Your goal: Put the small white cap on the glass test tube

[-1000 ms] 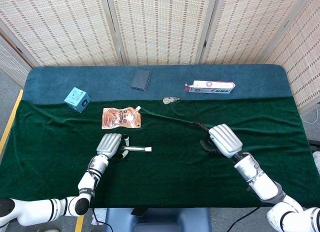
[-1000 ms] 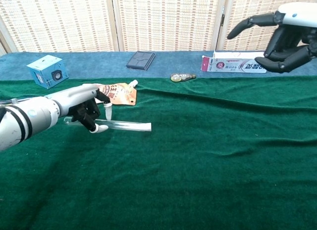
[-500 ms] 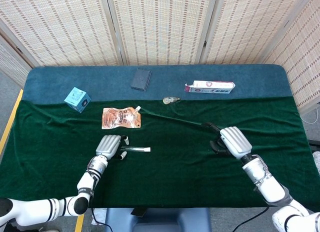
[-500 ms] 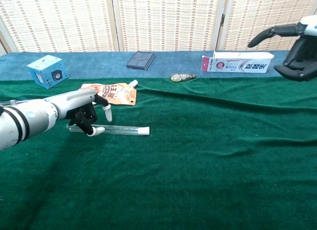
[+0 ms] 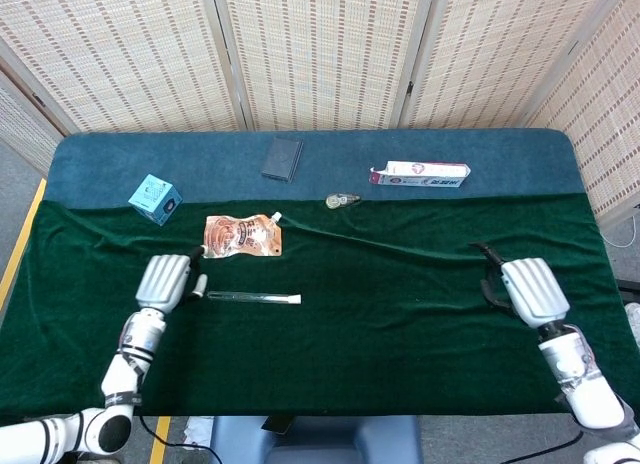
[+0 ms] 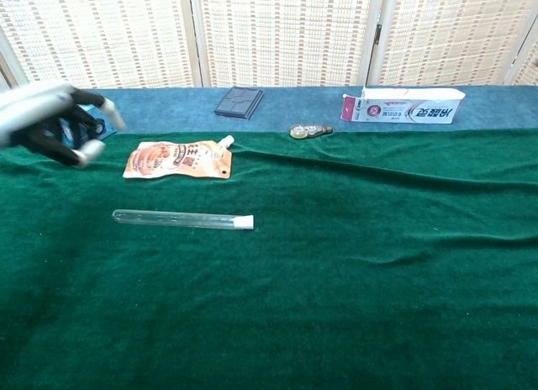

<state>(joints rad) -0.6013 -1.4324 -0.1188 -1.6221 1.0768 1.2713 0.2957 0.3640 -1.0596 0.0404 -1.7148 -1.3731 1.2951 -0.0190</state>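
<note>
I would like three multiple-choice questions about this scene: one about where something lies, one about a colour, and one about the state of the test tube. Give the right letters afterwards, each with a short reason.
1. Where does the glass test tube lie?
A. On the green cloth, in front of the orange pouch
B. On top of the toothpaste box
C. In the right hand

2. What colour is the small cube-shaped box at the left?
A. Red
B. Light blue
C. Black

3. In what state is the test tube?
A. Upright and open
B. Lying flat with the white cap on its end
C. Broken in two

Answers:
1. A: the tube rests on the green cloth just nearer the robot than the orange pouch.
2. B: the head view shows it light blue.
3. B: the white cap sits on the tube's right end, and neither the left hand nor the right hand touches it.
</note>
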